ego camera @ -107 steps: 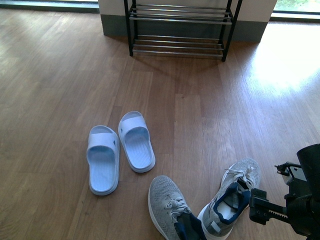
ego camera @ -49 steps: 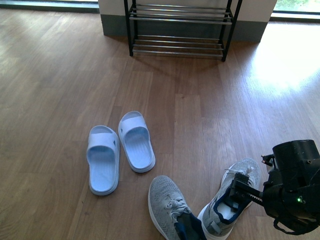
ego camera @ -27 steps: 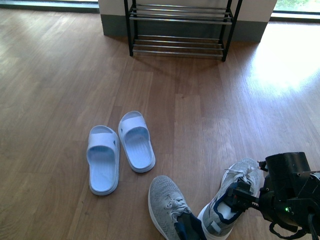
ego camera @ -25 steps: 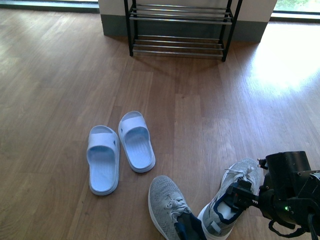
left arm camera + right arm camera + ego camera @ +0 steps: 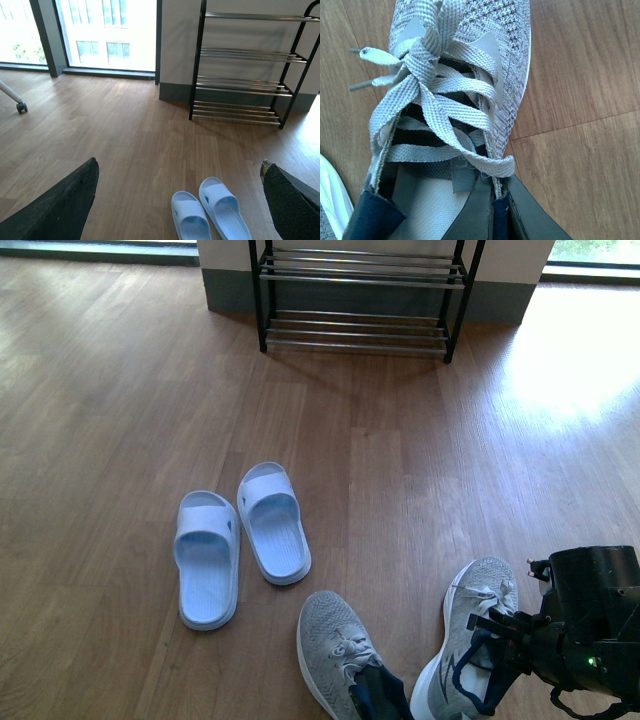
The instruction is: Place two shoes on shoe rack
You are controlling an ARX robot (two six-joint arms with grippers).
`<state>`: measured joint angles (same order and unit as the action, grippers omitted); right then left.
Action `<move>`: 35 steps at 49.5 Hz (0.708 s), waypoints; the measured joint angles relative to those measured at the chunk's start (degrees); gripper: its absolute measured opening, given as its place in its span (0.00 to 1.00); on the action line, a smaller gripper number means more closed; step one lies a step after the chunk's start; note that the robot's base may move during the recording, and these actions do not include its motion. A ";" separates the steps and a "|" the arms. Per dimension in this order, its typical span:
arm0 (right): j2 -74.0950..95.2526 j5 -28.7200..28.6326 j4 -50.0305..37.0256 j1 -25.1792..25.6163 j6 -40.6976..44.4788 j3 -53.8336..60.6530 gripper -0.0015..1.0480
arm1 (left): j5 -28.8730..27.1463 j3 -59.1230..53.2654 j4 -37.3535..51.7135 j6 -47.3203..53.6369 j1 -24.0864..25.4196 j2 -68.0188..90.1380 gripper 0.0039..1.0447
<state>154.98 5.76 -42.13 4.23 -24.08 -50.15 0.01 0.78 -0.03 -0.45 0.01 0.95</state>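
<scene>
The left gripper (image 5: 179, 165) hangs above the floor (image 5: 120, 390) with its fingers spread wide, holding nothing. A pair of pale blue slippers (image 5: 272, 525) lies just ahead of it and below. To the right, near the right gripper (image 5: 503, 632), a grey left sneaker (image 5: 335, 640) sits flat on the floor. The right gripper's fingers (image 5: 520, 210) are pinched narrow on the navy collar of the grey right sneaker (image 5: 480, 590), beside the laces. Whether the sneaker is off the floor cannot be told. The rack (image 5: 355, 280) stands against the wall, well ahead of both grippers, with no shoe on its rods. The task seems barely begun: one shoe gripped, none placed, both carries left.
</scene>
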 joint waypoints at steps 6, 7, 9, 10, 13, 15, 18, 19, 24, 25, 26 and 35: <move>-3.74 0.90 2.08 2.67 3.43 0.66 0.01 | -0.02 0.00 0.02 0.00 0.00 0.00 0.91; -4.68 1.01 2.34 3.26 4.02 0.81 0.01 | -0.02 0.00 0.02 0.00 0.00 0.00 0.91; -7.45 1.16 2.82 4.63 5.90 1.18 0.01 | 0.00 0.00 0.02 0.00 0.00 0.00 0.91; -8.74 1.18 2.91 5.14 6.58 1.33 0.01 | -0.02 0.00 0.02 0.00 0.00 0.00 0.91; -12.46 1.33 3.56 6.38 8.11 1.81 0.01 | 0.00 0.00 0.02 0.00 0.00 0.00 0.91; -15.02 1.40 4.20 6.97 9.03 2.05 0.01 | -0.02 0.00 0.02 0.00 0.00 0.00 0.91; -19.61 1.49 5.11 7.58 10.88 2.75 0.01 | 0.00 0.00 0.02 0.00 0.00 0.00 0.91; -21.53 1.53 5.42 7.67 11.56 3.15 0.01 | -0.02 0.00 0.00 0.00 0.00 0.00 0.91; -34.45 0.15 5.68 6.78 17.94 8.09 0.01 | -0.02 0.00 0.02 0.00 0.00 0.00 0.91; -36.48 -0.26 5.38 6.43 19.19 9.25 0.01 | -0.02 0.00 0.02 0.00 0.00 0.00 0.91; -39.63 -0.44 4.52 5.84 21.00 11.26 0.01 | 0.00 0.00 0.02 0.00 0.00 0.00 0.91; -64.57 -5.81 6.62 2.89 30.18 23.96 0.01 | -0.02 0.00 0.02 0.00 0.00 0.00 0.91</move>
<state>90.41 -0.05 -35.51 7.11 6.11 -26.20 -0.01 0.78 -0.01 -0.45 0.01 0.95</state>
